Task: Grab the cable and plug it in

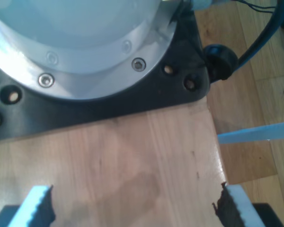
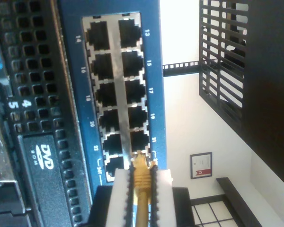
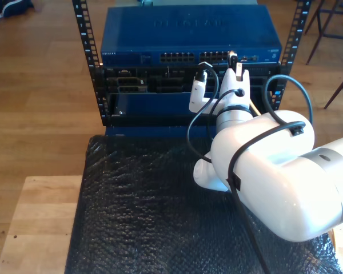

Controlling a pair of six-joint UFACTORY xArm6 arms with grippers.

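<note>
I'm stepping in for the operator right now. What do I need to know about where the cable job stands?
My second gripper is shut on the cable, plug end forward, right at the bottom of the blue switch's port block, near the ports marked 21 to 24. In the exterior view that arm reaches up to the switch in the rack.
My first gripper is open, holding nothing, over a wooden surface by an arm base.
Done: cable grabbed and brought to the ports.
Left: whether the plug is seated is unclear; push in, then release.
</note>
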